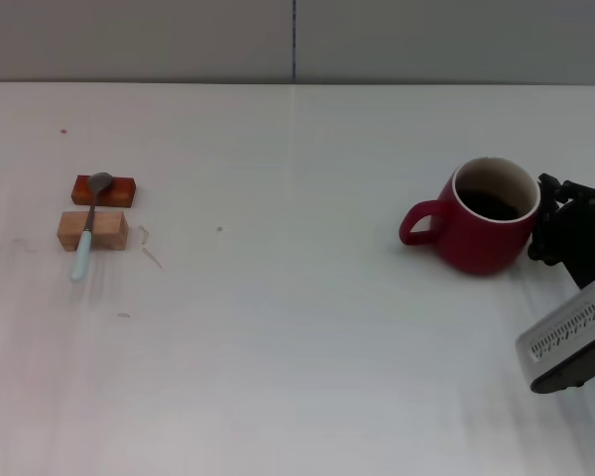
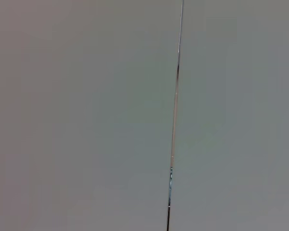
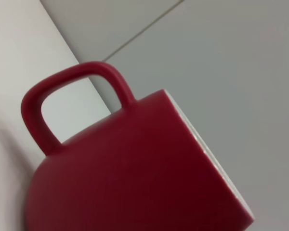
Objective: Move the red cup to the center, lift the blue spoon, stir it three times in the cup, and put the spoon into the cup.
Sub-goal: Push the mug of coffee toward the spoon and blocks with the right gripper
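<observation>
Far left on the white table (image 1: 297, 377): blue spoon (image 1: 89, 226) lying across two small blocks, grey bowl on the reddish-brown block (image 1: 104, 189), pale handle over the tan block (image 1: 92, 230), tip reaching the tabletop. Right side: red cup (image 1: 481, 216) upright, handle pointing left. Right gripper (image 1: 565, 230) just beside the cup's right wall; finger spread can't be told. Left gripper out of view.
</observation>
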`<state>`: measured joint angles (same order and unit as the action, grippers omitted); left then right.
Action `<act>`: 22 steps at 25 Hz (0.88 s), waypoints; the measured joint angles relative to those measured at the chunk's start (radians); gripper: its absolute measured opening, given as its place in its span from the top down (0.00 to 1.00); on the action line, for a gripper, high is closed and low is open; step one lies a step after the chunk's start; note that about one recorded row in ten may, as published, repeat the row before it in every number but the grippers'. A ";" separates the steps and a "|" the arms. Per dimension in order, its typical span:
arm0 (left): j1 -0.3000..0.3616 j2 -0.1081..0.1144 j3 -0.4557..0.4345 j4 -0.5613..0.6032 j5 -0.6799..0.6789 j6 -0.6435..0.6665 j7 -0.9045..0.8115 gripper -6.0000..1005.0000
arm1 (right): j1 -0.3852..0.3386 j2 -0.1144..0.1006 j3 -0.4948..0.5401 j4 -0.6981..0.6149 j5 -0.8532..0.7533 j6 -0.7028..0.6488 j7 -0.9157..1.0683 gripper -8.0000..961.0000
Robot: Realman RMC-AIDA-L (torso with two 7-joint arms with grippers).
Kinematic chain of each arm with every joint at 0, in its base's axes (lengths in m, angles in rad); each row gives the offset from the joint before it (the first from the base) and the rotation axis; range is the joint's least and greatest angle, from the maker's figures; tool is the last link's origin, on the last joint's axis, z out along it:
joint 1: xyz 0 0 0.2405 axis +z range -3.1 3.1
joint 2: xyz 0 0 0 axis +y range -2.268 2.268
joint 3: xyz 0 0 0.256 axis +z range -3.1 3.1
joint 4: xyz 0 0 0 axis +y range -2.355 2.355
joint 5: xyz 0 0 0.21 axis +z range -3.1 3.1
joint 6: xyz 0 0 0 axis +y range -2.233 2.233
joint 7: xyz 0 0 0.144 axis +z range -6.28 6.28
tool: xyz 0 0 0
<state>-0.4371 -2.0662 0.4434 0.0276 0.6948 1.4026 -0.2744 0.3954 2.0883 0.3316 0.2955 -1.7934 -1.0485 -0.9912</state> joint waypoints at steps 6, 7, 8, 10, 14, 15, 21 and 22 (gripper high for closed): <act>-0.003 0.000 0.000 0.000 0.000 0.002 0.000 0.19 | 0.027 0.000 -0.004 0.040 0.000 0.028 0.009 0.93; -0.003 0.000 0.000 0.000 0.000 0.002 0.000 0.19 | 0.027 0.000 -0.004 0.040 0.000 0.028 0.009 0.93; -0.003 0.001 0.000 0.000 0.000 0.003 0.000 0.19 | 0.032 0.000 -0.004 0.046 0.000 0.035 0.010 0.93; -0.004 0.001 0.000 0.000 0.000 0.003 0.000 0.19 | 0.042 0.000 -0.004 0.055 0.000 0.052 0.012 0.93; -0.006 0.001 0.000 0.000 0.000 0.003 0.000 0.19 | 0.061 -0.001 -0.003 0.082 0.001 0.069 0.036 0.93; -0.006 0.001 0.000 0.000 0.000 0.003 0.000 0.19 | 0.065 -0.001 -0.004 0.089 0.000 0.070 0.040 0.93; -0.006 0.003 0.000 0.001 0.000 0.009 0.000 0.19 | 0.089 -0.001 -0.005 0.132 -0.004 0.105 0.041 0.93; -0.006 0.003 0.000 0.002 0.000 0.010 0.000 0.19 | 0.091 0.000 -0.005 0.138 -0.005 0.108 0.042 0.93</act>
<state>-0.4434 -2.0630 0.4433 0.0291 0.6948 1.4128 -0.2744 0.4868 2.0879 0.3268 0.4334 -1.7982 -0.9404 -0.9496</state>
